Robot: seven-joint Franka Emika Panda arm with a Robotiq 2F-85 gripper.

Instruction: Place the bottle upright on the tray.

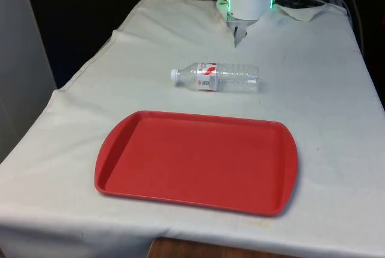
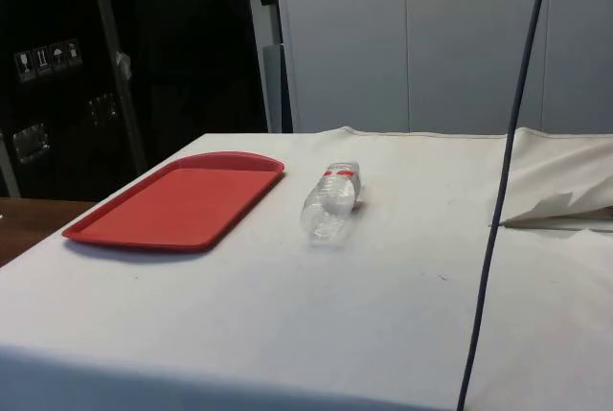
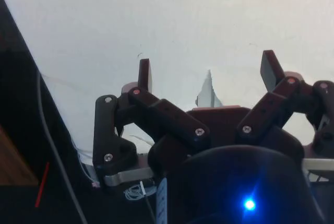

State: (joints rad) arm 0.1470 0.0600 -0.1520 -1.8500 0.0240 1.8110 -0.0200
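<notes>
1. The clear bottle (image 1: 216, 77) lies on its side on the white cloth (image 1: 325, 89), above centre in the front view, white cap toward that view's left.
2. The red tray (image 1: 120, 162), in the frame's lower half, holds nothing.
3. The gripper (image 3: 206, 72) hangs wide open, grasping nothing, well apart from the bottle.
4. Nothing is done yet: grasping, righting and placing all remain.

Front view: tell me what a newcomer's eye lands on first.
The red tray lies near the table's front edge, with nothing on it. Behind it a clear bottle lies on its side on the white cloth, cap toward the front view's left. Farther back, the robot's white base stands.
</notes>
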